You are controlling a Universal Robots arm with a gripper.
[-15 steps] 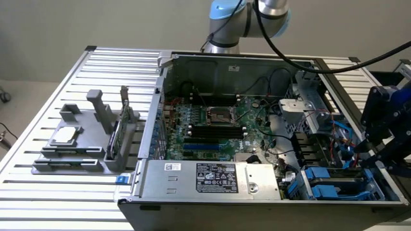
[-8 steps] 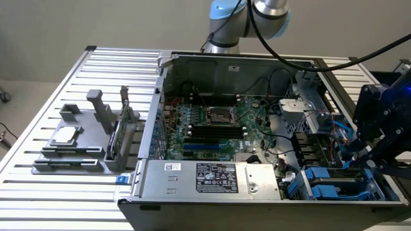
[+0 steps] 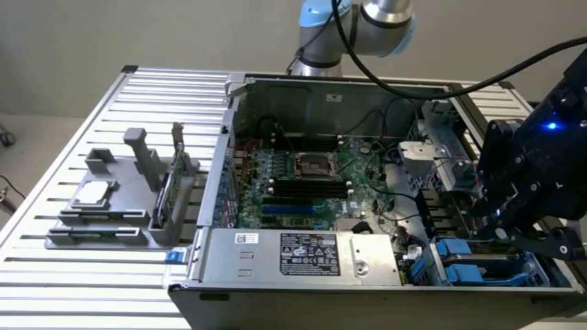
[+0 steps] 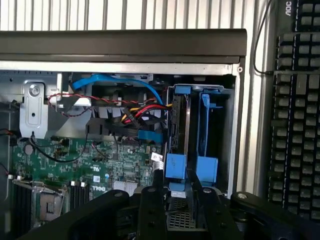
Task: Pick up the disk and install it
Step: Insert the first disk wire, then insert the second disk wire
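Claw (image 4: 179, 202): black fingers are seen half closed around nothing, down over the drive bay.
Disk (image 4: 178, 216): sitting in the drive bay, between blue rails.
Place: computer case (image 3: 303, 258), at 4 o'clock, on the desk (image 3: 55, 282).
Keyboard (image 4: 295, 100): laid beside the case.

A robotics lab or test workshop. An opened desktop computer case (image 3: 367, 206) lies on a ribbed aluminium worktable (image 3: 73, 137), its green motherboard (image 3: 303, 179) exposed. A grey fixture stand (image 3: 119, 199) sits beside it, a black keyboard (image 4: 295, 110) alongside, beneath an industrial robot arm (image 3: 358, 27).
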